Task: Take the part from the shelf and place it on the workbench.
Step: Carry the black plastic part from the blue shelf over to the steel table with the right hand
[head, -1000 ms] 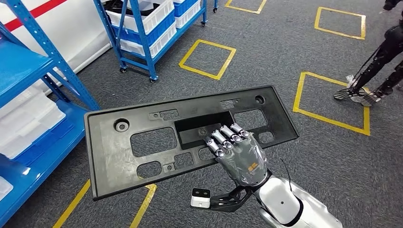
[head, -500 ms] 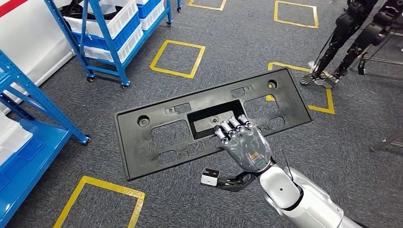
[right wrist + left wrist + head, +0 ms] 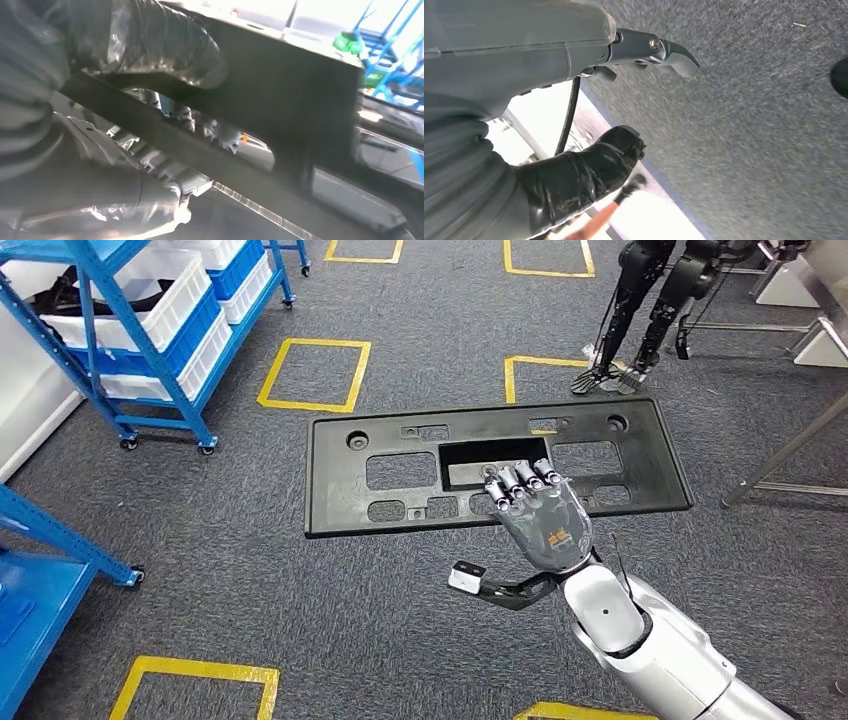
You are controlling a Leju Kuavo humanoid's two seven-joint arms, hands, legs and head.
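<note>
**Right hand carries black panel over the carpet**

The right hand (image 3: 541, 520) grips the long black panel (image 3: 400, 475) at its near edge, fingers (image 3: 516, 483) curled over the rim into the central rectangular cutout. The right wrist view shows the thumb (image 3: 165, 40) pressed on one face of the panel (image 3: 280, 95) and fingers on the other, so the grip is firm. The panel is held flat and level above the grey carpet (image 3: 300, 590), lying left to right, off any shelf or bench.

Left hand (image 3: 589, 170): the left wrist view shows it above the carpet (image 3: 764, 110); its dark fingers look loosely bent, but it is open and empty.

Around: blue rack (image 3: 120, 330) with white bins at far left, yellow floor squares (image 3: 312, 373), another robot's dark legs (image 3: 650, 300) far right, metal table legs (image 3: 790, 450) at the right edge.
</note>
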